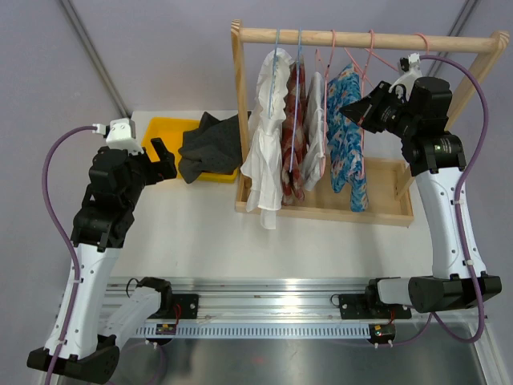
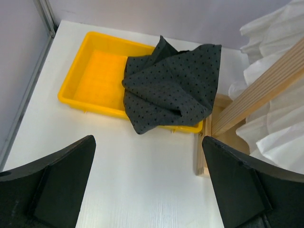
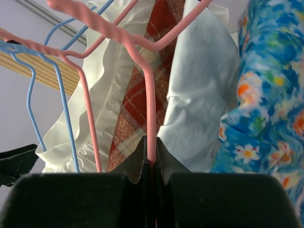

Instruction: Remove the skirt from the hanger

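Within the right end effector (image 3: 151, 165): thin pink wire hanger (image 3: 150, 118).

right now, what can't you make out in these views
Right wrist view: pink hanger runs into the shut right gripper; overlapping garments hide which one it carries.
Left wrist view: dark dotted cloth covers the yellow tray's right end.

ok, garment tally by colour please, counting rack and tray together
White garments: 2, the ruffled one and the smaller one
Red plaid garment: 1
Blue floral garment: 1
Dark dotted garment, draped over the yellow tray: 1
Total: 5, four of them on the rack
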`<action>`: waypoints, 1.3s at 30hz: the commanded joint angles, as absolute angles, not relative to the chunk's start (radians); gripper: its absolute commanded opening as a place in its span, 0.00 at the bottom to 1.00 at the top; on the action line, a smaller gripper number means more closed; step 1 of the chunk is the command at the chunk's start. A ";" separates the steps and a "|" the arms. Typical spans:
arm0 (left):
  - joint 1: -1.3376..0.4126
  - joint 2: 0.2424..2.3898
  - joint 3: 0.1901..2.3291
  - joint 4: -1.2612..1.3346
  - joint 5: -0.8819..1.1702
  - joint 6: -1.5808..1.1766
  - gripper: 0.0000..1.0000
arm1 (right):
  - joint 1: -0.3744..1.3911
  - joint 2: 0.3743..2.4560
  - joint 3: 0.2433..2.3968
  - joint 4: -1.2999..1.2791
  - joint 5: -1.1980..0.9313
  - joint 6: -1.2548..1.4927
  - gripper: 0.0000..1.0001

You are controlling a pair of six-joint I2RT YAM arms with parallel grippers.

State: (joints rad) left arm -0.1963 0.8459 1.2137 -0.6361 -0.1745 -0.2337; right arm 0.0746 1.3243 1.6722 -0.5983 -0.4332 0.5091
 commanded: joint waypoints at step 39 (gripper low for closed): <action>-1.318 1.594 1.735 -0.104 0.025 -0.063 0.99 | 0.086 1.134 2.092 -0.936 -0.528 0.583 0.00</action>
State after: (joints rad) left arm -1.2991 1.5970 1.6661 -0.2348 0.0082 -0.0551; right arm 0.0834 1.1454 2.1002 -1.0203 -0.4835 0.5751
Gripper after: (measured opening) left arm 0.987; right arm 0.047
